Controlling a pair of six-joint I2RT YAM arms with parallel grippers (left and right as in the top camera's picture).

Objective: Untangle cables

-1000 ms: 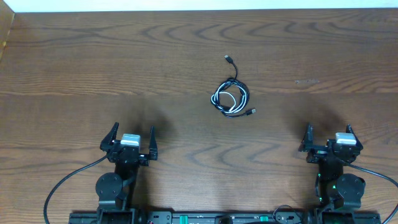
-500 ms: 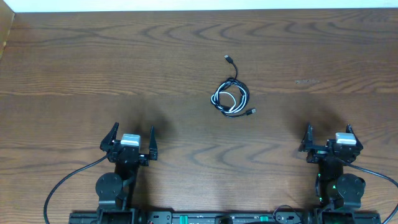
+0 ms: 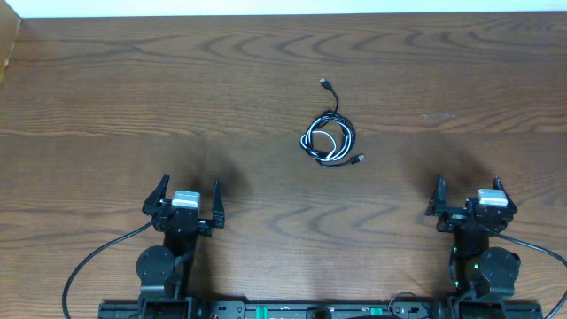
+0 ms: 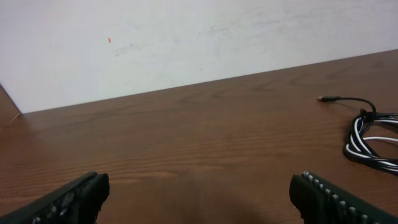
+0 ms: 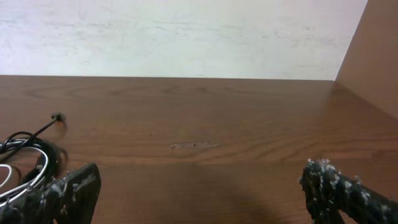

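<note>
The cables (image 3: 329,140) lie in one small tangled coil of black and white cords at the middle of the wooden table, with a black plug end (image 3: 326,84) trailing toward the far side. The coil shows at the right edge of the left wrist view (image 4: 372,137) and at the left edge of the right wrist view (image 5: 25,162). My left gripper (image 3: 185,202) is open and empty near the front left. My right gripper (image 3: 468,195) is open and empty near the front right. Both are far from the coil.
A white wall (image 4: 186,37) runs along the table's far edge. A wooden side panel (image 5: 373,56) stands at the right end and another at the left end (image 3: 9,40). Thick black arm wires (image 3: 93,266) loop by the bases.
</note>
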